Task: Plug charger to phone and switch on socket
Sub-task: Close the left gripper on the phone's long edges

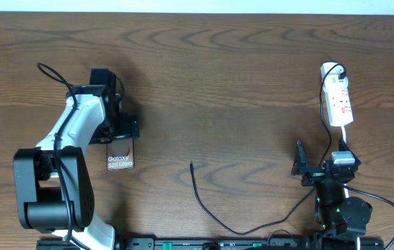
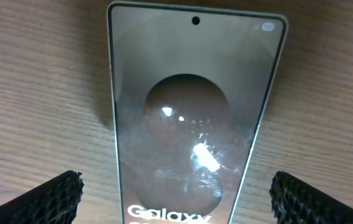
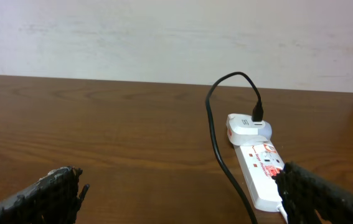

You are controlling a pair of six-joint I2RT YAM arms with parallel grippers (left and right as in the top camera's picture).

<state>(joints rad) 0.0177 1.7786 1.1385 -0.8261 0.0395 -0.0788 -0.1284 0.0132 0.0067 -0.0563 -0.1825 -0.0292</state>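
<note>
Dark wood-grain table (image 1: 217, 69) fills the scene, and a pale wall is seen behind it in the right wrist view. Directly above the phone (image 2: 188, 106) the left gripper (image 1: 117, 128) is held with its jaws spread wide. One of its fingers (image 2: 45, 199) is set off each long edge of the glossy face, and nothing is pinched or touched. This straddling pose is judged to be a readiness to steady the phone while a plug is brought to it. The phone lies flat with its "Galaxy" lettering toward the robot's side of the table. To the right of the phone, clearly apart from it, lies the free plug tip of the charger (image 1: 207, 205), whose thin black cable curves away along the near edge. Well to the right of the phone the right gripper (image 3: 182, 199) is likewise spread and empty, and it is aimed at the socket (image 3: 260, 171), presumably so that a switch can be pressed. The socket lies farther right of the phone again and toward the table's far side. No container proper is present. The nearest thing to one is the socket's outlets, the farthest of which is filled by a white adapter (image 3: 248, 127) with the black cable plugged in. Whether any red switch is on cannot be told at this size.
</note>
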